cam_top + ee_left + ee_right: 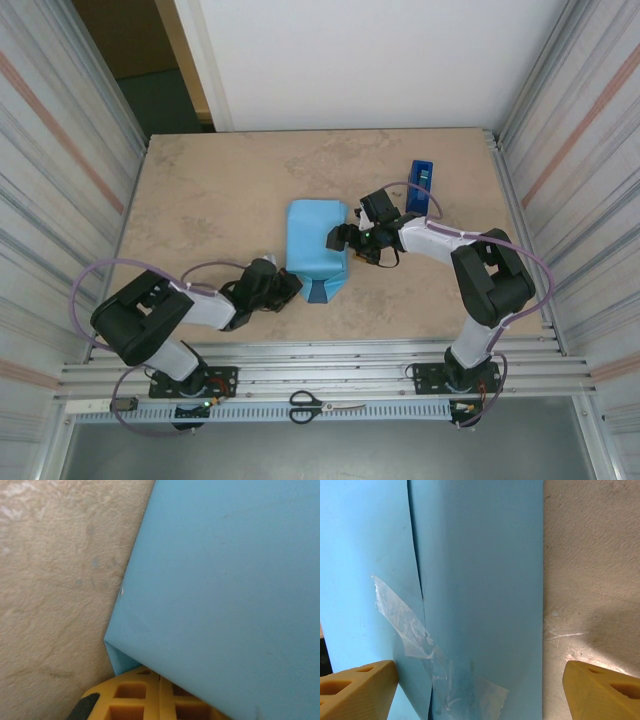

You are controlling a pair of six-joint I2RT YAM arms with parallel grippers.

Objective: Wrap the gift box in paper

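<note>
Mid-table: paper [310, 240] sky-blue side out, folded shut, crinkled tape [415, 640] over seam.

The table [200, 200] has a beige, mottled, stone-like top. Near its middle, slightly toward the right edge, lies the paper [315, 245], folded into a parcel with its light blue face outward and a small darker flap at the end nearest the near edge. A crumpled strip of clear tape [415, 630] crosses its seam. A royal-blue tape dispenser [421, 186] stands toward the far right corner, apart from the paper.
</note>
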